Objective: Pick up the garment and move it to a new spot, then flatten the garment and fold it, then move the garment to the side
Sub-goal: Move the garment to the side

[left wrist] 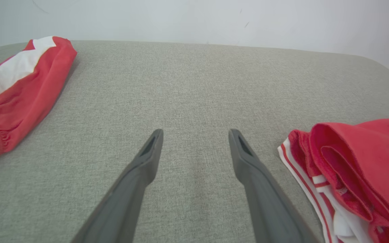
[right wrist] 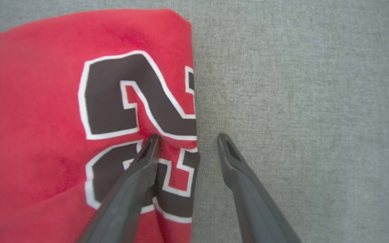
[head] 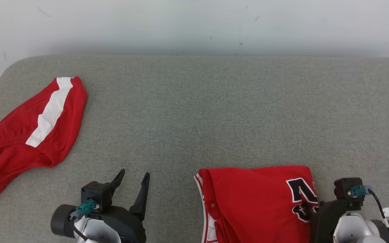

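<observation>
- Far left of the head view: a red and white garment (head: 35,128) lies crumpled on the grey padded surface (head: 194,111). A broad white stripe runs down it. In the left wrist view, a gathered elastic hem shows at the garment's (left wrist: 15,91) lower left end.
- Lower left of the head view: the left gripper (head: 134,173) sits over bare surface with its two dark fingers spread wide and nothing between them. The left wrist view confirms this. The left gripper (left wrist: 196,133) is empty, well apart from the garment on its left and near the jersey on its right.
- Upper band of the head view: a pale wall (head: 194,23) stands behind the surface, lightly marked.
- Lower centre to lower right of the head view: the red jersey (head: 258,202) lies on the surface and runs off the bottom edge of the frame.
  - It is bunched into several layers rather than flat.
  - Its left edge carries white and red striped trim, and the left wrist view shows the jersey's (left wrist: 360,158) stacked folds there.
  - Its right part bears large black numerals outlined in white.
- Right wrist view: the right gripper (right wrist: 188,137) straddles the jersey's (right wrist: 46,111) right edge with its jaws apart.
  - One finger (right wrist: 137,179) presses on the numerals and the cloth puckers around its tip.
  - The other finger is over bare surface just beside the edge.
  - No cloth is pinched.
- Lower right of the head view: the right gripper's body is in frame, but its fingers cannot be made out there.
</observation>
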### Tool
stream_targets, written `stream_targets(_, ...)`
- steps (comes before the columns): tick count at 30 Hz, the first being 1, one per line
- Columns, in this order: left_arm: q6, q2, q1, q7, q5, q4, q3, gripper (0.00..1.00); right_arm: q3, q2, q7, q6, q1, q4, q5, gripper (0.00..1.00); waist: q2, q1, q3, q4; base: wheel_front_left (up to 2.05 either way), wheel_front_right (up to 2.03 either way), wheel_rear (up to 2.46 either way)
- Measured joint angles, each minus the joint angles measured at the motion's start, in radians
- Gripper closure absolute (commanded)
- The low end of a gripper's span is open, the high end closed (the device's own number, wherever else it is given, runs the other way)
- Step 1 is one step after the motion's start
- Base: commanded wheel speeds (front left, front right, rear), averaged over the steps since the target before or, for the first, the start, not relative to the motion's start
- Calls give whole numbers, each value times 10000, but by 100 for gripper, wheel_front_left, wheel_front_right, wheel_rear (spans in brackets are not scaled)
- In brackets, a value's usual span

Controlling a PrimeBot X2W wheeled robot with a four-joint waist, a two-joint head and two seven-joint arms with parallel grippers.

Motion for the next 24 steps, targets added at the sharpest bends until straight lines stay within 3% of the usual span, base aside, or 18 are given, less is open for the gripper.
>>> stream_targets(10,48,44,-2,0,0,-73,65,0,-8,-558,96,228,-1022,345,-82,100,0,0,80,30,0,0,0)
stream_targets(17,42,44,-58,58,15,-232,-15,0,-899,-1916,98,362,-2496,761,-249,100,0,0,297,-34,0,0,0)
stream_targets(24,38,88,-232,94,59,-276,-15,0,-1768,-2917,-6,393,-2799,1546,-251,100,0,1,565,64,0,0,0)
